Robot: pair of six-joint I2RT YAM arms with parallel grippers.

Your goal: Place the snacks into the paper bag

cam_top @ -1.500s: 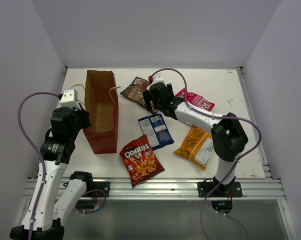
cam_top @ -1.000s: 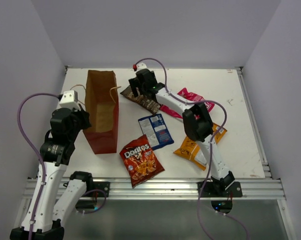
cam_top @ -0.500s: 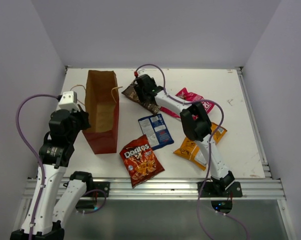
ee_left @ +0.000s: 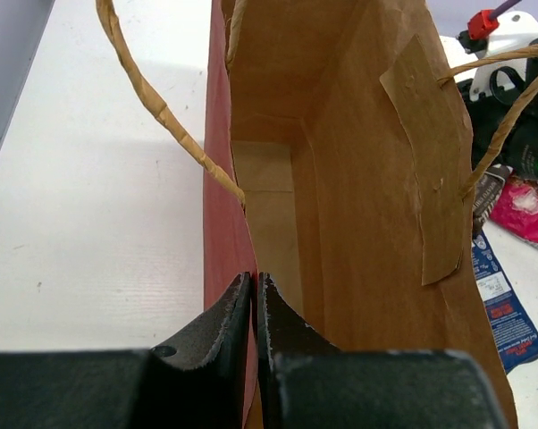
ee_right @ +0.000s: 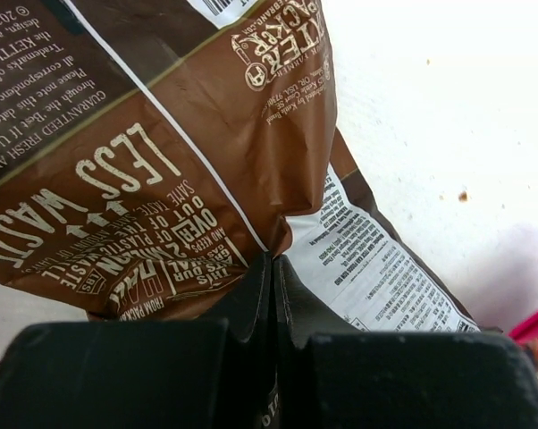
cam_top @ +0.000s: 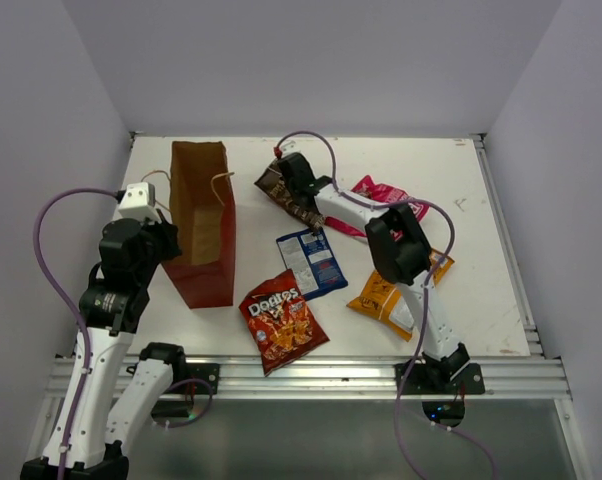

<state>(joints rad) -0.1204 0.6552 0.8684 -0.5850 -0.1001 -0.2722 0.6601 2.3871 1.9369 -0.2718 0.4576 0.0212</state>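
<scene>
Right gripper jaws, wide a second ago, are now pinched shut on a fold of the dark brown packet. The packet is crumpled just beyond the fingertips, with white lettering showing. Left gripper is clamped narrow on the wall of the paper bag, which is seen upright ahead.

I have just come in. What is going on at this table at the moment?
The left gripper is shut on one wall of the paper bag, which stands open and looks empty inside. The right gripper is shut on the dark brown packet at the far side of the table. The pink packet, blue-and-white packet, Doritos packet and orange-yellow packet lie loose on the table.
</scene>
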